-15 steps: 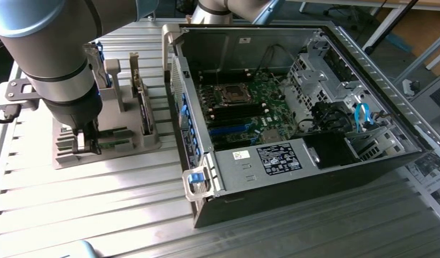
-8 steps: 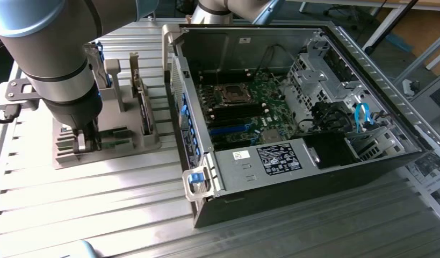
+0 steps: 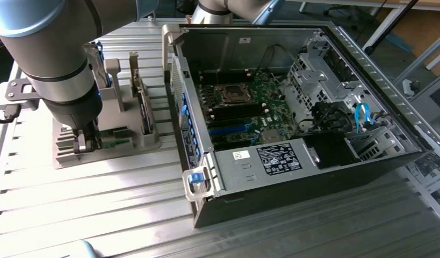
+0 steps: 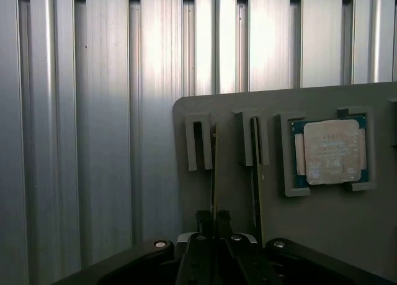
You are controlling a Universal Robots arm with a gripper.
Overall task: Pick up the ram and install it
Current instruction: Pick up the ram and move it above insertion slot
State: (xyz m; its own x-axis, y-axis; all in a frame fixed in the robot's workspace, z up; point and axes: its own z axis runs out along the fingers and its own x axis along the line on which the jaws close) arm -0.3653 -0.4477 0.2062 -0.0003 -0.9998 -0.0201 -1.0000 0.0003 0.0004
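On the ribbed metal table (image 3: pixel 98 204), the tool (image 4: pixel 214 218) grips the racked ram (image 4: pixel 214 170).

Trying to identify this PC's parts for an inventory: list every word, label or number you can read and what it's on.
None can be read.
Black label inside the case: white print, too small.
Small white sticker beside it: too small.
Upper white sticker on the case's far wall: too small.
Processor chip in the grey holder: faint marks, blurred.
Edge-on, the ram: no print shows.
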